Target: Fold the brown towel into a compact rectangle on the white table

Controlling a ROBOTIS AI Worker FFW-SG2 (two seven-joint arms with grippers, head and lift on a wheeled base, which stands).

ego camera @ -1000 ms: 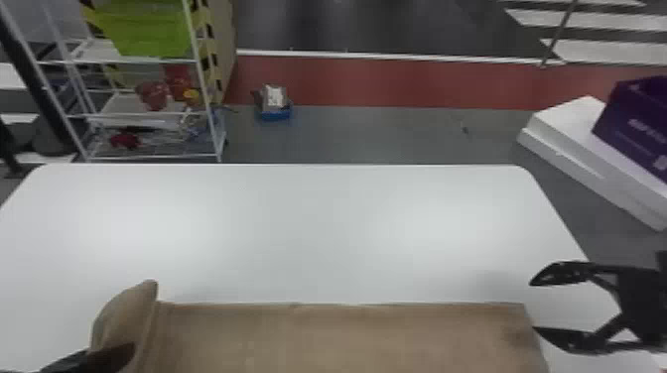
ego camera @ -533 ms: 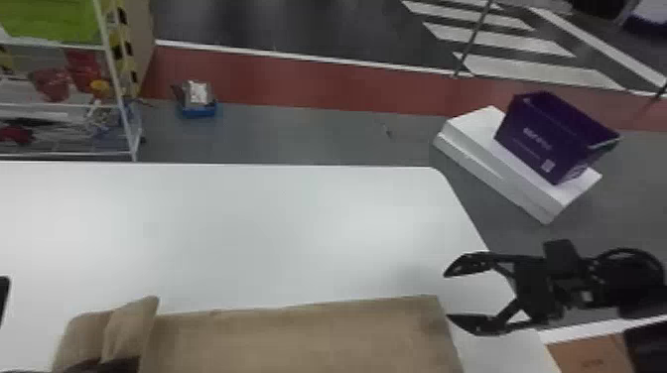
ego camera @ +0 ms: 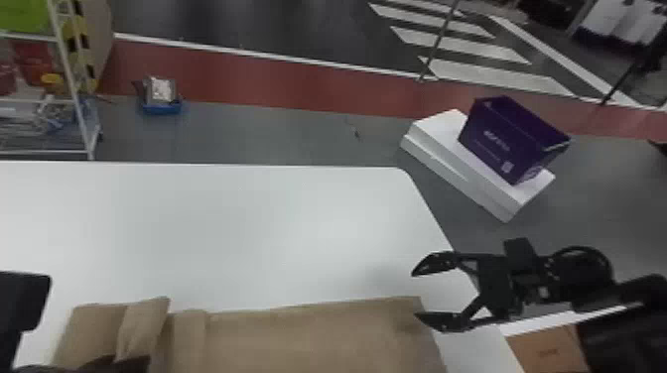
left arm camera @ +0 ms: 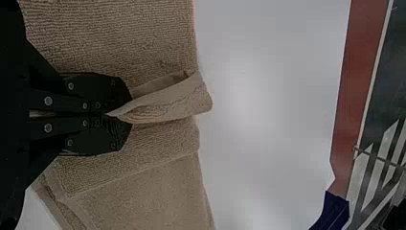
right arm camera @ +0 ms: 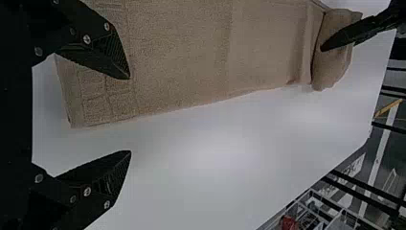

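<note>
one brown towel [ego camera: 307, 340] lies creased, its raised fold [left arm camera: 170, 100] pinched in the left gripper [ego camera: 141, 363], the right gripper [ego camera: 415, 294] wide.

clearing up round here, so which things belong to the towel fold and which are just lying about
For the fold: brown towel, white table, left pincer shut on the towel, right pincer open.

Lying about: purple box, white slabs under it, blue tray, brown box.

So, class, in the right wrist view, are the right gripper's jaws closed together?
No, the right gripper has its jaws spread wide apart, with the white table showing between them.
</note>
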